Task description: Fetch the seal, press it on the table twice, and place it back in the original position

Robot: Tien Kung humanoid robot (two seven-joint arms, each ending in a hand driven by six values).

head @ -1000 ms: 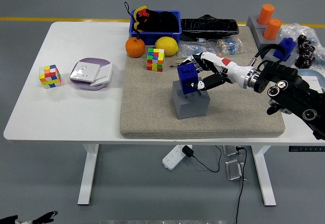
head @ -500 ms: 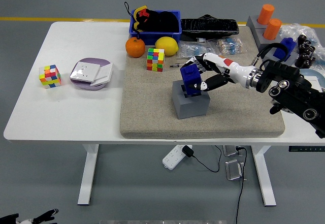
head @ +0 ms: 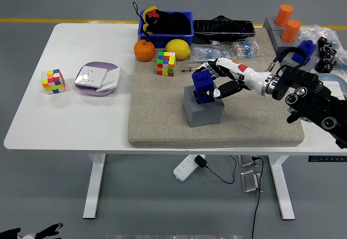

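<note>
The seal is a blue block-shaped stamp (head: pixel 203 83). It stands tilted in the top of a grey holder block (head: pixel 201 110) on the beige mat (head: pixel 162 125). My right hand (head: pixel 218 79) reaches in from the right and its white and black fingers are closed around the seal's right side. The left arm is just in view at the bottom left.
A Rubik's cube (head: pixel 166 63), an orange (head: pixel 144 50), a lemon (head: pixel 177 49) and a blue bin (head: pixel 166 23) sit behind the holder. A second cube (head: pixel 53 81) and a lilac-and-white box (head: pixel 97 78) lie at the left. Orange cylinders (head: pixel 287 21) stand at the far right.
The seal, held in my right hand, has shifted slightly right and down at the top of the grey holder. The hand moved a little with it.
</note>
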